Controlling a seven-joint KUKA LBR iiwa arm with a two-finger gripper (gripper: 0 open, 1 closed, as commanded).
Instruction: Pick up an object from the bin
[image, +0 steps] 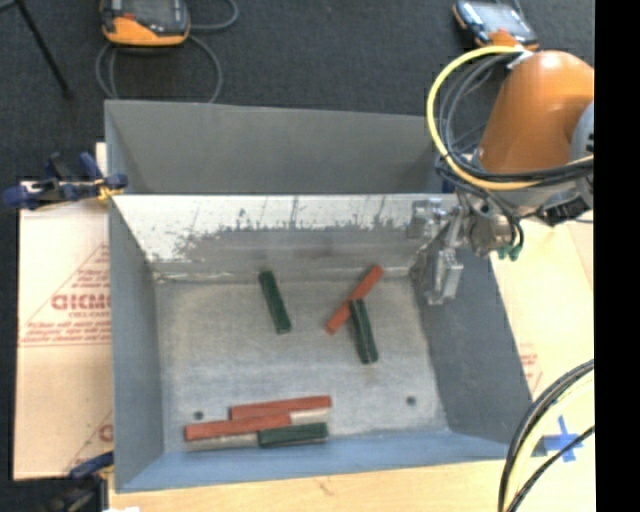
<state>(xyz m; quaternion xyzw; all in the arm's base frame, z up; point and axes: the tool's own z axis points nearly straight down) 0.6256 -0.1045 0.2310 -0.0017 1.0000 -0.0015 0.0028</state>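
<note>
Grey metal walls slope down to the flat floor of the bin (300, 215), and six small sticks lie on that floor. On the right side the arm comes in, with its round orange cover (530, 110) and looped cables up by the far right corner. Below the cover hangs the gripper (437, 278), close to the right wall and near the far right corner of the floor. I cannot tell if it is open or closed. The thing closest to it is a red stick (355, 298) in the far right part of the floor. This stick lies flat on a slant. Its long side runs from low on the left to high on the right, and its high end points toward the gripper but stays apart from it. A green stick (364, 332) touches the red one near its low half. It runs almost straight from far to near, leaning a little to the right at its near end. Well to the left lies another green stick (274, 301), alone, leaning the same way. Three more sticks lie side to side by the near wall. A second red stick (280, 407) lies just behind the other two. A third red stick (222, 430) and a third green stick (293, 436) lie end to end in one row, red on the left and green on the right.
</note>
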